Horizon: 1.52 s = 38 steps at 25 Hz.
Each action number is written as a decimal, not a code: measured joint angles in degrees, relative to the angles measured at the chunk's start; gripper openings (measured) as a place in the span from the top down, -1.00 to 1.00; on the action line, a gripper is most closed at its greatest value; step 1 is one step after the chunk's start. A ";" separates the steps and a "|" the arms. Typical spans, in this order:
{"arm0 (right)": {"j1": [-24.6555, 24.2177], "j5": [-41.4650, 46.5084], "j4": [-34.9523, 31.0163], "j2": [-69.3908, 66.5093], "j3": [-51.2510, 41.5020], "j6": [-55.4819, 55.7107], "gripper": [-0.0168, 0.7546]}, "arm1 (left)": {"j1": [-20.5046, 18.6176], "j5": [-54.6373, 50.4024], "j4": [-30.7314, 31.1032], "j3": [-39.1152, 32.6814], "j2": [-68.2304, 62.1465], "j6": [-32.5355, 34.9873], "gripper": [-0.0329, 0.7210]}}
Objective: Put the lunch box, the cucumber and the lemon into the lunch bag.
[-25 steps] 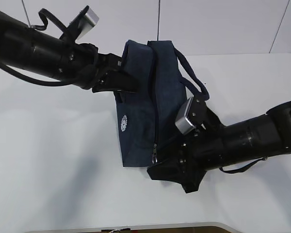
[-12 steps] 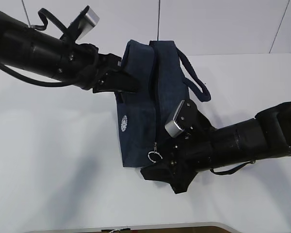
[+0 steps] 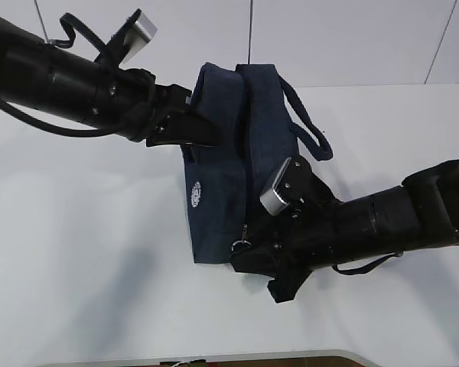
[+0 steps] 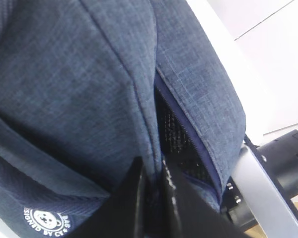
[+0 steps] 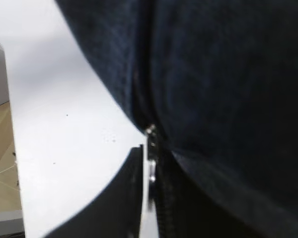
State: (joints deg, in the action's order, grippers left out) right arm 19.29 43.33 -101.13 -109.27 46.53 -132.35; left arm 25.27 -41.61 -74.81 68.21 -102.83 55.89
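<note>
Lunch bag [image 3: 233, 164] sits mid-table [image 3: 76, 252]. Left gripper [image 4: 154, 198] is clamped on its fabric at 10 o'clock; right gripper [image 3: 249, 252] is closing on the ring pull [image 3: 241, 245] at 6 o'clock.

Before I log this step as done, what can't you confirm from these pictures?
- Lunch box, cucumber, lemon: unseen in every view; the lunch bag fabric would hide any contents.
- Right end effector: right wrist view blurred; grip on the zipper pull unclear.
- Zipper's far end: exterior view, hidden behind the bag's top.
</note>
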 joint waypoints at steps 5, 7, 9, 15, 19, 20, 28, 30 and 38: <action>0.00 -1.82 -0.09 0.00 0.00 2.66 0.94 | 0.00 0.00 0.00 0.00 0.00 0.00 0.89; 0.00 -1.85 -0.09 0.00 0.00 2.86 0.94 | 0.00 0.00 0.00 0.00 0.00 0.00 0.89; 0.00 -1.95 -0.09 0.00 0.00 2.86 0.94 | 0.00 0.00 0.00 0.00 0.00 0.00 0.89; 0.00 -2.35 0.53 0.96 0.00 3.23 0.94 | 0.00 -0.02 0.00 0.00 0.00 0.00 0.89; 0.00 -2.35 1.69 1.12 0.00 4.60 0.94 | 0.00 -0.02 0.00 0.00 0.00 0.00 0.89; 0.00 -2.46 2.78 1.23 0.00 5.55 0.94 | 0.00 -0.02 0.00 0.00 0.00 0.00 0.89; 0.00 -4.38 11.23 5.76 0.00 17.41 0.94 | 0.00 -0.12 0.10 0.00 0.00 0.00 0.89; 0.00 -4.49 12.42 6.95 0.00 19.34 0.94 | 0.00 -0.12 0.10 0.00 0.00 0.00 0.89; 0.00 -4.61 18.26 8.29 0.00 26.93 0.94 | 0.00 -0.12 0.17 0.00 0.00 0.00 0.89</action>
State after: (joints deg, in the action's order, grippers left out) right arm 19.29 38.72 -82.88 -100.98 46.53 -105.41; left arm 25.27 -41.73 -74.64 68.21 -102.83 55.89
